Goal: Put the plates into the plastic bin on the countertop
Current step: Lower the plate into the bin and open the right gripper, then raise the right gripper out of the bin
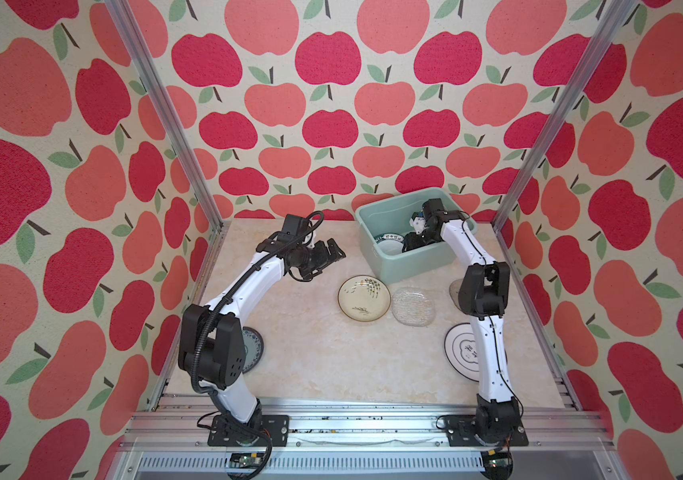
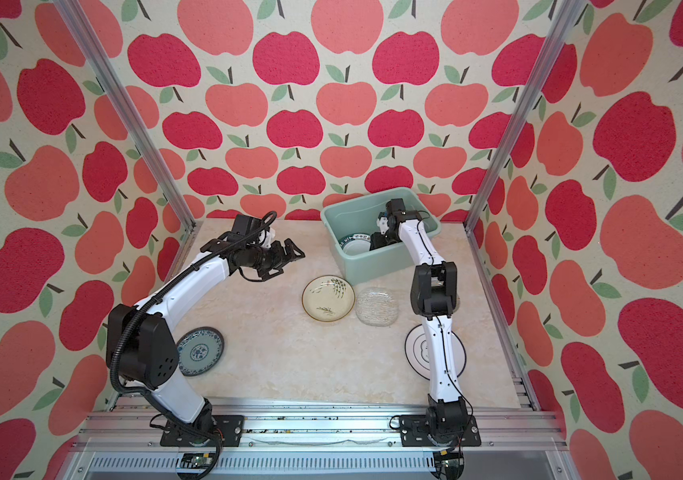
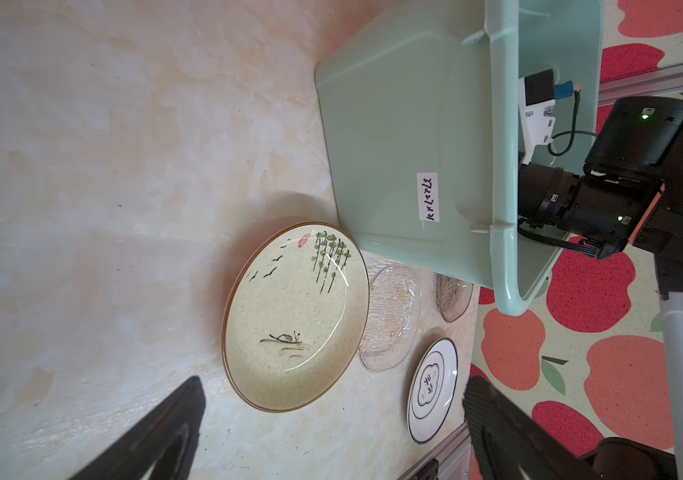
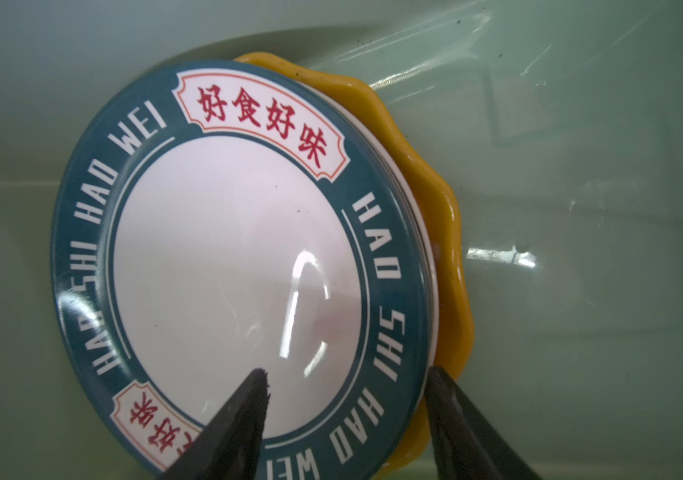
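Some plates [image 4: 227,257] lie stacked in the one-o'clock plastic bin [image 1: 414,266]. Right gripper [image 4: 347,371] fingers, parted, should rise straight clear; left gripper [image 3: 333,380] fingers gape empty.

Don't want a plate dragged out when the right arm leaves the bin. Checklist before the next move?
1. Right gripper not clamped: ok, jaws apart astride the lettered plate's rim.
2. Its fingers clear of that plate's surface: cannot tell.
3. Lettered plate seated in the plastic bin: ok, lying on the yellow plate.
4. Left gripper ready: ok, open and empty above the countertop.
5. All plates binned: not ok; cream plate, clear glass plate, white ringed plate and blue-patterned plate lie on the countertop.
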Robot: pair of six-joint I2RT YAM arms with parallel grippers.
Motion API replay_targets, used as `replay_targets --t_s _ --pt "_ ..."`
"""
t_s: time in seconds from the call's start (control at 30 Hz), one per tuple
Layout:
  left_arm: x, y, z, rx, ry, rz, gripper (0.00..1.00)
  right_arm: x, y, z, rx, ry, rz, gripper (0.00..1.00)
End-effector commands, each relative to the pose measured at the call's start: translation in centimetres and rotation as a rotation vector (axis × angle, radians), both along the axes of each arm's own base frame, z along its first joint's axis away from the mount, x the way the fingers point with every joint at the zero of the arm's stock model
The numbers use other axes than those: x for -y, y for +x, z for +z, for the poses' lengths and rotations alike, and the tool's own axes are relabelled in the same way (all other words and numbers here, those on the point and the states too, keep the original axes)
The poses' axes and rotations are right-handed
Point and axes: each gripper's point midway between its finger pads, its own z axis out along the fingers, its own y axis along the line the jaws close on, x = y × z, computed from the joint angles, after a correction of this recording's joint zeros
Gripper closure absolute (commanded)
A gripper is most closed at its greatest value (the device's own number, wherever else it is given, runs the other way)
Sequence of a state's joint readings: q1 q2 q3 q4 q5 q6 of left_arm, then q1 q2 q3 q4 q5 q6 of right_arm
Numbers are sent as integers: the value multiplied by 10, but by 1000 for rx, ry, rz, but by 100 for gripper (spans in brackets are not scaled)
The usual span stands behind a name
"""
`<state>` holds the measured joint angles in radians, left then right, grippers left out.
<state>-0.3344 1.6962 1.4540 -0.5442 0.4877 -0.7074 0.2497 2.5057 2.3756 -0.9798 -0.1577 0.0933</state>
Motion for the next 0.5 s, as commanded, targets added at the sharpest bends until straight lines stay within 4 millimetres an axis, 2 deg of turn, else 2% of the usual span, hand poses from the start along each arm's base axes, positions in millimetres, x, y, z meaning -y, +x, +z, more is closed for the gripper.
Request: replay_targets --t_s 0.0,0.17,0.27,0.33,0.47 --pt "2 -1 9 10 4 -14 1 4 -3 26 57 -50 24 30" --pt "2 -5 21 39 5 -17 1 8 -1 70 145 -58 3 21" --pt "3 -11 33 63 12 -26 1 13 -4 105 201 -52 -18 17" --pt "5 -18 43 85 23 -42 1 16 -10 127 233 -48 -30 13" --pt "14 -40 57 109 73 -107 1 28 -32 166 254 -53 -66 13"
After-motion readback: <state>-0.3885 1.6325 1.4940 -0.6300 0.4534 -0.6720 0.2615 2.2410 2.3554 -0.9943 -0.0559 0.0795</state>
